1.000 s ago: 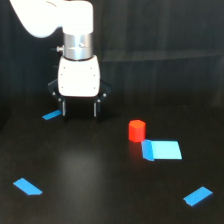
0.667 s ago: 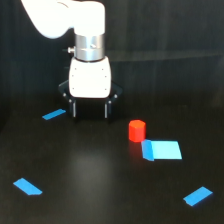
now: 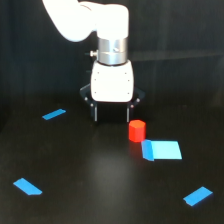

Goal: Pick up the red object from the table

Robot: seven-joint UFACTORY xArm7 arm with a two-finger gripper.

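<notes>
In the exterior view, the gripper (image 3: 112,115) points down above the black surface (image 3: 100,175), its two fingers apart and holding nothing. The red object (image 3: 136,130) stands upright on the surface, near the gripper, toward the view's right. A flat light-blue paper square lies just beside it. Blue strips (image 3: 54,114) lie farther away.

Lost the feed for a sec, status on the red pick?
Gripper open, empty, hanging above the table. Red cylinder upright, ungrasped, just to the exterior view's right of the fingers. Flat light-blue paper square beside it; nothing between.
</notes>
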